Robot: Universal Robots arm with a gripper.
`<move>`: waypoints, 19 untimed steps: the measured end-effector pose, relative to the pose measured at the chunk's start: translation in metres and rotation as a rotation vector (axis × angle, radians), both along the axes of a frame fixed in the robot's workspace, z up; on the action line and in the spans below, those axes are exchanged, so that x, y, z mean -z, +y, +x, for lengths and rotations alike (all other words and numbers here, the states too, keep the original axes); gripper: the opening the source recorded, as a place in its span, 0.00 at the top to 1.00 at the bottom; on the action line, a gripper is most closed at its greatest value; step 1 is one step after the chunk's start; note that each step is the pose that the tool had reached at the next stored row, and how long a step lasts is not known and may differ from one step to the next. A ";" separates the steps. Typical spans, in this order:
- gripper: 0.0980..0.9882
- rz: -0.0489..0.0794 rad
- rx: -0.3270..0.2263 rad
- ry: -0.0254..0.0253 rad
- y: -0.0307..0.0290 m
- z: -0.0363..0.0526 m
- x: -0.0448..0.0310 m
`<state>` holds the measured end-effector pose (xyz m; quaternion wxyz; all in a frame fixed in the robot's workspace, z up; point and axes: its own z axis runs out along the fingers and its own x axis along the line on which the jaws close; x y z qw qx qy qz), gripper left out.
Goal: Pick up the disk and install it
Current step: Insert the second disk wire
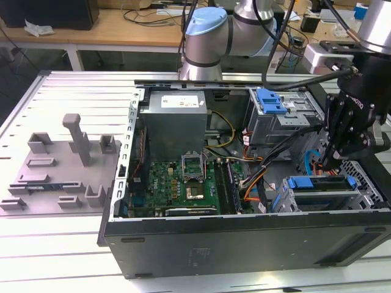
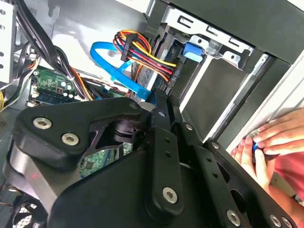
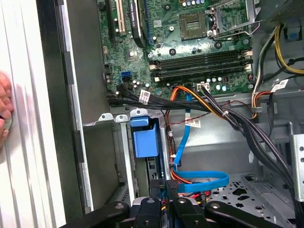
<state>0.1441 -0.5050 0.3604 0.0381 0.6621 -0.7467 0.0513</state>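
The disk (image 1: 321,194) lies in the drive cage at the front corner of the open computer case, on the exterior view's right, with its blue carrier frame on top. In the first wrist view the blue carrier (image 3: 145,142) sits down inside the metal bay. The second wrist view shows the disk's grey body (image 2: 151,81) with coloured cables plugged into its end. My black gripper (image 1: 327,163) hangs just above that cage. Its two fingers are nearly closed in both wrist views (image 2: 161,99) (image 3: 166,184), with the tips right beside the disk's cabled end and most likely something thin between them.
A person's hands are over the white table beyond the case's outer edge. A blue data cable (image 3: 204,183) and black cable bundles (image 3: 237,123) cross near the gripper. The motherboard (image 1: 183,180), grey power-supply box (image 1: 174,119) and upper cage with blue latch (image 1: 270,101) lie beyond.
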 end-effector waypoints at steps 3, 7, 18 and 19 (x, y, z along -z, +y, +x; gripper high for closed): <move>0.93 0.013 -0.019 0.0000 -0.0029 -0.0012 0.0004; 0.93 0.022 -0.041 -0.0009 -0.0063 -0.0016 0.0009; 0.93 0.037 -0.052 -0.0015 -0.0132 -0.0016 0.0031; 0.93 0.040 -0.052 -0.0015 -0.0134 -0.0016 0.0032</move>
